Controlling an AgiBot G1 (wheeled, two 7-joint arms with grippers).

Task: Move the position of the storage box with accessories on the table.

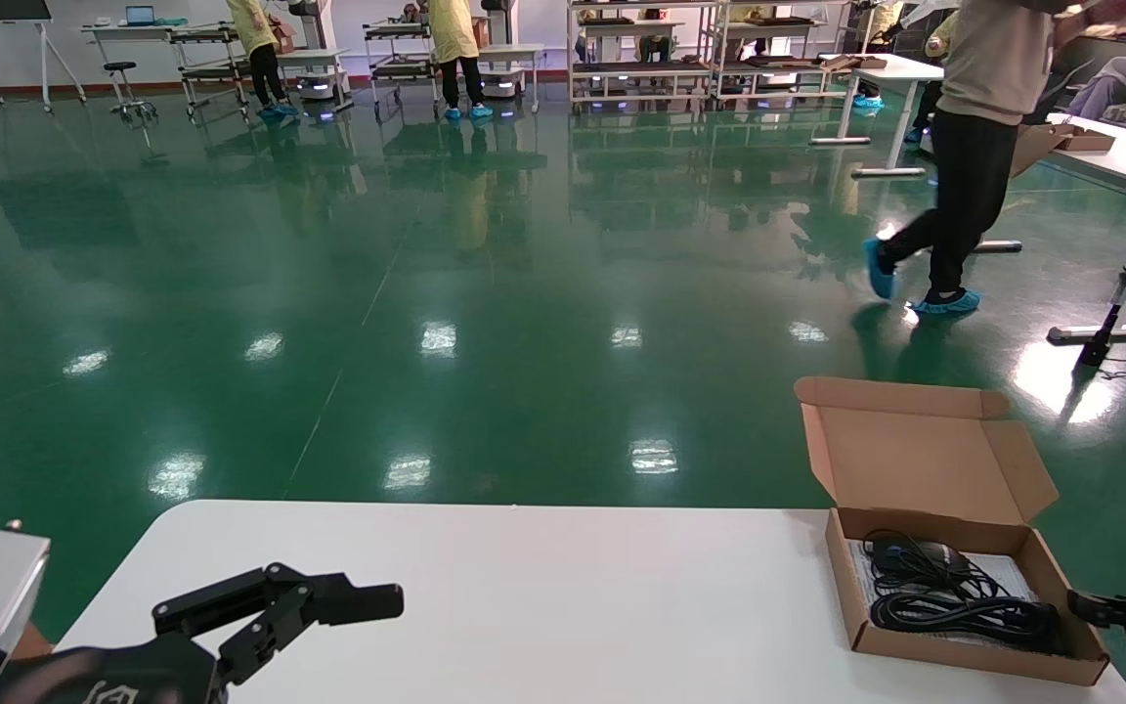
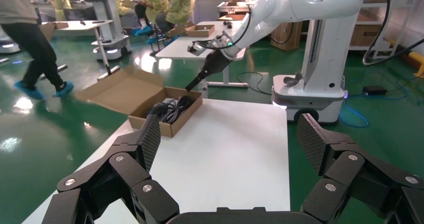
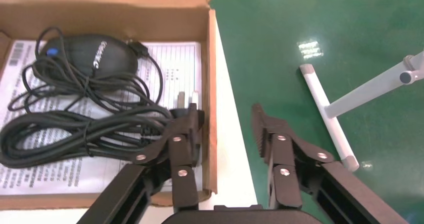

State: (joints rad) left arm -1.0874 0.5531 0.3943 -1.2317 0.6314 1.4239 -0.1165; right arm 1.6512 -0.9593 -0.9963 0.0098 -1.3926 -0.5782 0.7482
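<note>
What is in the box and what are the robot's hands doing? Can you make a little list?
box: brown storage box, lid flap open, at the table's right end
inside: black mouse, coiled black cable, printed paper sheet underneath
right gripper: open, one finger inside the box and one outside, straddling its side wall
left gripper: open, holding nothing, over the table's left end, away from the box

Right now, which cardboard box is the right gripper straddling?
The open storage box holding the cables, at the table's right end. The right gripper spans its side wall; other cartons sit on far desks.
</note>
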